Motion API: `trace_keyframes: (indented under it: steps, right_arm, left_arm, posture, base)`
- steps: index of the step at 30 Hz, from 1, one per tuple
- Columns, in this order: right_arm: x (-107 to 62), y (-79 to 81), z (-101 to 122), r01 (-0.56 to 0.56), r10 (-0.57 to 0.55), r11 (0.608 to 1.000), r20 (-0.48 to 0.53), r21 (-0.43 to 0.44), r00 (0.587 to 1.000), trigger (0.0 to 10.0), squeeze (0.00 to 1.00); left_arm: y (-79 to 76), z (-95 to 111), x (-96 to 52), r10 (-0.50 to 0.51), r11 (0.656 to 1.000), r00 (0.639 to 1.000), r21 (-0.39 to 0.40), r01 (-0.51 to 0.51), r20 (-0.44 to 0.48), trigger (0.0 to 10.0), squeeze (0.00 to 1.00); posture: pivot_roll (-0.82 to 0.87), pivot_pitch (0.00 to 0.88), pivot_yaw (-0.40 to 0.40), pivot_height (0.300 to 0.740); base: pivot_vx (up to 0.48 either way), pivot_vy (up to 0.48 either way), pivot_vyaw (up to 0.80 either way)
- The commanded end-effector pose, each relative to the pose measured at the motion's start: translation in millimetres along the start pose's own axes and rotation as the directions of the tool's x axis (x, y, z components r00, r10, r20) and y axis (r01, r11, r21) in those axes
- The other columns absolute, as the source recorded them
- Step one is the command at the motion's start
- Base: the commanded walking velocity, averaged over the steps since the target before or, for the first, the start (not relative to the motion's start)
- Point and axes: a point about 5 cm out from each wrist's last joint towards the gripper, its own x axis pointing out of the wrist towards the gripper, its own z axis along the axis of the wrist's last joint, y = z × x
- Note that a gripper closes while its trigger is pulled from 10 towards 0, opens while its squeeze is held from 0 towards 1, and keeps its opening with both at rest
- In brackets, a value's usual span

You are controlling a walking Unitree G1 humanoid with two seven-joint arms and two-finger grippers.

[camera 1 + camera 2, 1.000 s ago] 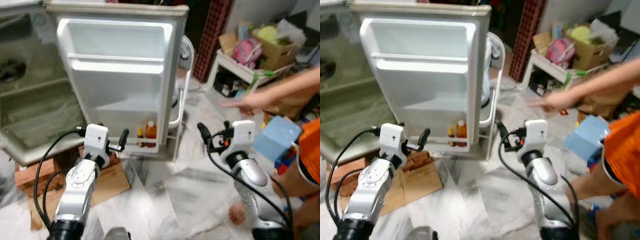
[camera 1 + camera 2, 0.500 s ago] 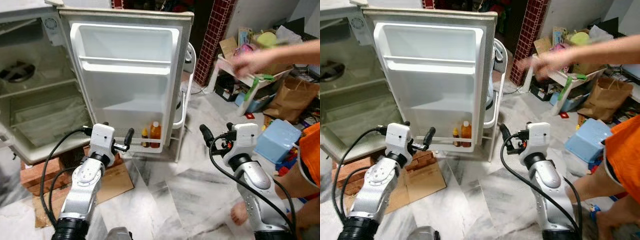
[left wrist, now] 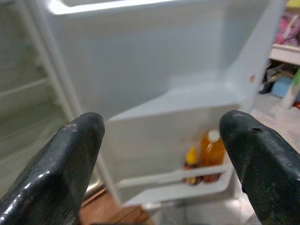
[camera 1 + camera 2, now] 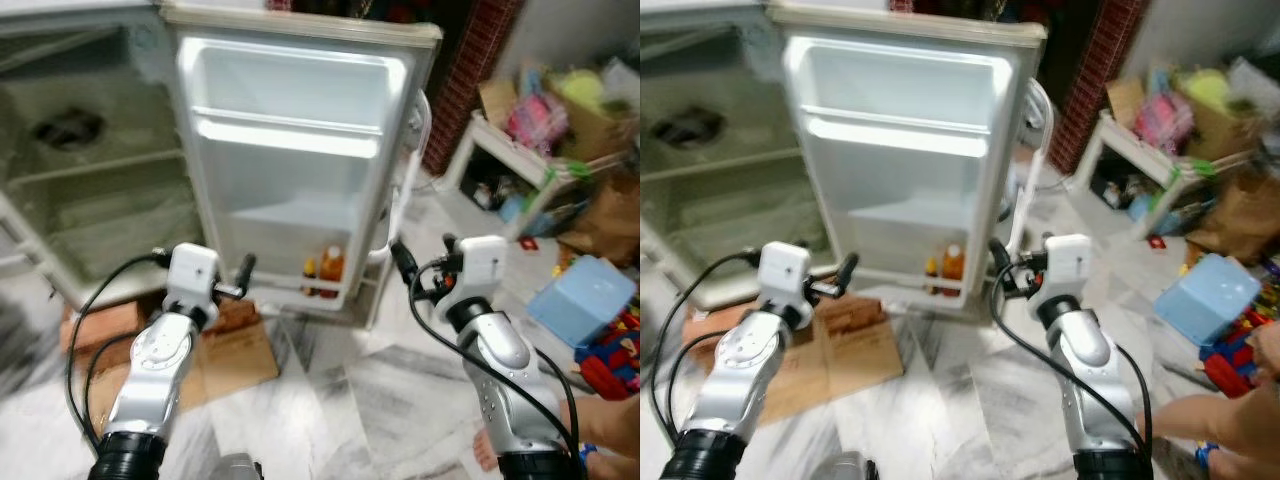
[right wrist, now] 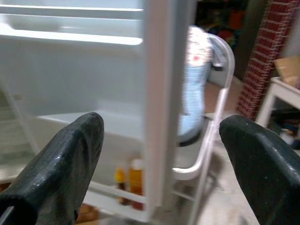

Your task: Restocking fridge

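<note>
Fridge (image 4: pixel 90 160) stands open ahead-left, door (image 4: pixel 300 150) swung wide; two bottles (image 4: pixel 323 273) upright at door rack's bottom right corner. Left gripper (image 4: pixel 243 275) spread, empty, nearer rack. Right gripper (image 4: pixel 398 262) spread, empty, just beside door edge.

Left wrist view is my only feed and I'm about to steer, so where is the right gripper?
Observer: The right gripper hovers at the outer edge of the fridge door, jaws open.
Operator: Anything on the floor that side?
Observer: A blue box sits on the floor to the robot's right.
Operator: Anyone close?
Observer: A person's bare foot is on the floor beside the right arm.
</note>
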Motion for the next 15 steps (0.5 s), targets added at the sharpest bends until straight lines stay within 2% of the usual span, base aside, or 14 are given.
trace_keyframes:
  steps: [1,6,15]
  right_arm:
    - [-2.6,-5.8,2.7,0.009,-0.009,1.000,0.016,-0.020,1.000,10.0,0.00]
    - [0.2,-3.8,5.4,0.001,-0.001,1.000,0.024,-0.023,1.000,10.0,0.00]
    - [16.3,-18.5,19.1,0.015,-0.009,0.995,0.068,-0.099,0.998,10.0,0.00]
  left_arm:
    - [-9.8,1.2,2.3,-0.029,1.000,1.000,-0.005,0.029,0.012,10.0,0.00]
    - [-7.9,1.7,1.9,-0.014,1.000,1.000,-0.009,0.014,0.013,10.0,0.00]
    - [-7.7,-1.1,0.2,-0.004,1.000,1.000,-0.004,0.004,0.000,10.0,0.00]
  posture:
    - [0.03,0.000,-0.050,0.740]
    - [0.03,0.000,-0.054,0.740]
    - [0.04,0.000,-0.057,0.740]
  base:
    - [0.394,0.000,0.51]
    - [0.411,0.000,0.63]
    - [0.387,0.000,0.00]
